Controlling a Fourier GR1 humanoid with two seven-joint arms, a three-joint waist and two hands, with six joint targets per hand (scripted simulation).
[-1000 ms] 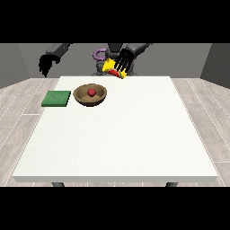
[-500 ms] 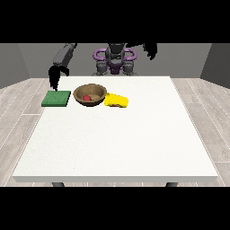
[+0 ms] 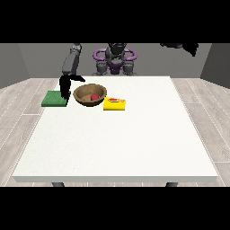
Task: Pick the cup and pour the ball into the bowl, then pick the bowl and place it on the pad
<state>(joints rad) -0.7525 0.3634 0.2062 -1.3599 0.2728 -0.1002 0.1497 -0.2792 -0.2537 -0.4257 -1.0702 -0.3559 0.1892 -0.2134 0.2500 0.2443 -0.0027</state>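
Grey walls and pale wood flooring frame a large white table (image 3: 121, 139) that fills most of the scene; behind its far edge stands the robot (image 3: 115, 59), dark-bodied with purple shoulder rings; one arm drops from the view's upper left toward the table's far-left corner, and the hand at the view's left (image 3: 65, 86) hangs there, fingers pointing downward, just above the gap between pad and bowl, though whether they are curled or slack cannot be told; the hand at the view's right (image 3: 185, 46) is raised high and well away from the table, grasping nothing, its finger pose likewise unclear; a brown wooden bowl (image 3: 84, 98) sits upright near the far-left part of the table, with the red ball (image 3: 95, 96) inside it; just right of the bowl lies the yellow cup (image 3: 115, 104), on its side on the tabletop, held by neither hand; left of the bowl lies the flat green pad (image 3: 55, 99).
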